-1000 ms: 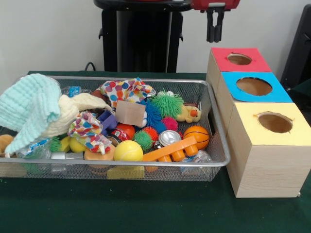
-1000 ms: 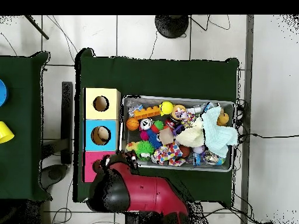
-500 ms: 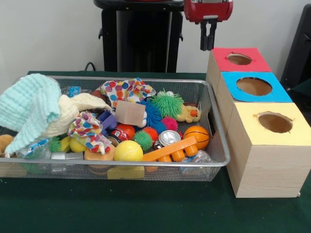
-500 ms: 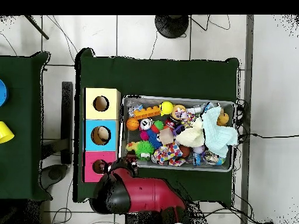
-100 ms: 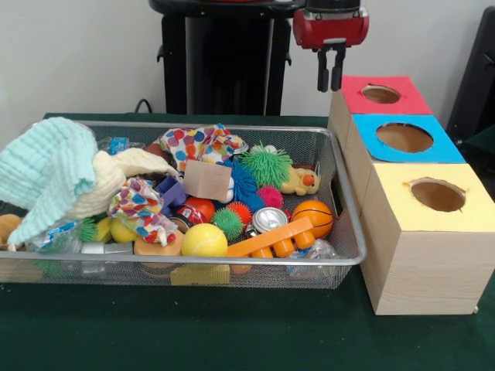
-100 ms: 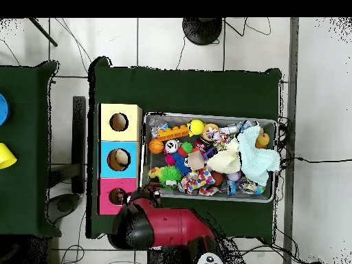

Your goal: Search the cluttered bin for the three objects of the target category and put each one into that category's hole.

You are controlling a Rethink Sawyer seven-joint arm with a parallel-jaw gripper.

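My gripper [image 5: 330,86] hangs high above the far right corner of the wire bin [image 5: 346,202], just left of the red-topped box [image 5: 404,101]. Its two fingers point straight down with a narrow gap and nothing between them. The bin holds a jumble: a yellow ball [image 5: 204,240], a small basketball [image 5: 312,217], a green spiky ball [image 5: 267,165], a metal can [image 5: 269,219], a plush duck [image 5: 302,182], patterned cloths [image 5: 203,144] and a mint towel [image 5: 46,170]. In the overhead view the red arm [image 6: 165,228] covers the gripper.
Three wooden boxes with round holes stand in a row beside the bin: red top, blue top [image 5: 437,152] and yellow top [image 5: 402,209]. From above they read yellow [image 6: 104,122], blue [image 6: 104,159], red [image 6: 104,201]. A long orange brick [image 5: 272,236] lies at the bin's front.
The gripper has moved left and slightly down, from above the red box's far edge toward the bin's corner. Nothing in the bin has shifted.
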